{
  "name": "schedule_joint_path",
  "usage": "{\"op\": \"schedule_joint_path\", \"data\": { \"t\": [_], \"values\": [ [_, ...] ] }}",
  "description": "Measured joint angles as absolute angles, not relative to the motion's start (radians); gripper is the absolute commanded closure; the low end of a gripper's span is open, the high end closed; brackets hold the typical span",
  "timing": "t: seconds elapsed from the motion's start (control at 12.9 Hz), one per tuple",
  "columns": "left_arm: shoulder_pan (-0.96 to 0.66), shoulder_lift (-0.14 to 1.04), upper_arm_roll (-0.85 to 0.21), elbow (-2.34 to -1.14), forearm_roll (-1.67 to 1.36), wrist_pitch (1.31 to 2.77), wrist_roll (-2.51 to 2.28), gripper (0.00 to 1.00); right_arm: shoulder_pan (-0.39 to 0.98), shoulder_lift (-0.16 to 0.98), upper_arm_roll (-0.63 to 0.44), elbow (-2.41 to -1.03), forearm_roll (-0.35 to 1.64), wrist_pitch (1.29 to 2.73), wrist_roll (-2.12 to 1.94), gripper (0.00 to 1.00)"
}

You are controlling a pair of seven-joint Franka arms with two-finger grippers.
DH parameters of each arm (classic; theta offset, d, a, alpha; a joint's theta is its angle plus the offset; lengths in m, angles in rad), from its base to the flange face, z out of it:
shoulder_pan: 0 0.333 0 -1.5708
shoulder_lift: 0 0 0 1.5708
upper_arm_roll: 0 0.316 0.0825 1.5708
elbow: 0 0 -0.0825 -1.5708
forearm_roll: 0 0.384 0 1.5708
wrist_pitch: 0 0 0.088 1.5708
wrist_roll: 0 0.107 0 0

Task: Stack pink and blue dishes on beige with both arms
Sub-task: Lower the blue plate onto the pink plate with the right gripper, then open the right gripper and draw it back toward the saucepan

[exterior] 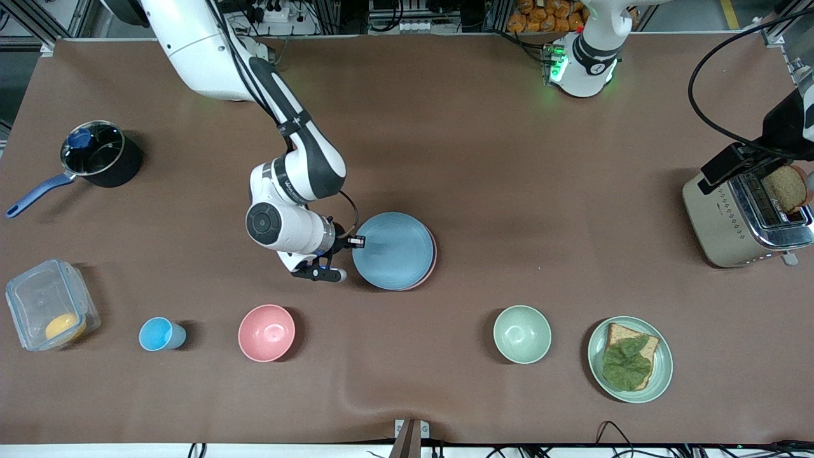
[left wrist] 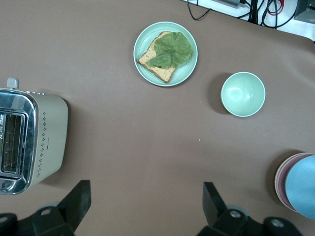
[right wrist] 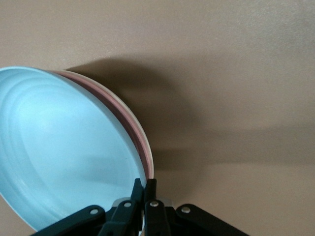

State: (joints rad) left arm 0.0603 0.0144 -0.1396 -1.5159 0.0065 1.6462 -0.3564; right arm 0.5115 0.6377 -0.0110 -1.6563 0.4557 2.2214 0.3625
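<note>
The light blue plate lies on top of the pink plate in the middle of the table, and pink shows only as a crescent at its edge. In the right wrist view the blue plate sits tilted over the pink plate. A thin cream rim of the beige plate shows under the pink one. My right gripper is shut on the blue plate's rim at the edge toward the right arm's end. My left gripper hangs open and empty, high over bare table beside the toaster, and waits.
A toaster with bread stands at the left arm's end. Nearer the front camera are a green plate with bread and a leaf, a green bowl, a pink bowl, a blue cup and a clear container. A black pot stands farther back.
</note>
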Motion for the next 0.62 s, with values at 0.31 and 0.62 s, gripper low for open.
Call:
{"op": "schedule_joint_path", "data": {
  "t": [0.31, 0.62],
  "values": [
    [0.06, 0.022, -0.138, -1.513, 0.004, 1.643, -0.356, 0.0, 0.527, 0.639, -0.011, -1.655, 0.455, 2.226, 0.363, 0.0],
    [0.056, 0.028, -0.138, -1.512, 0.003, 1.643, -0.356, 0.0, 0.51, 0.618, -0.038, -1.621, 0.449, 2.175, 0.356, 0.0]
  ]
}}
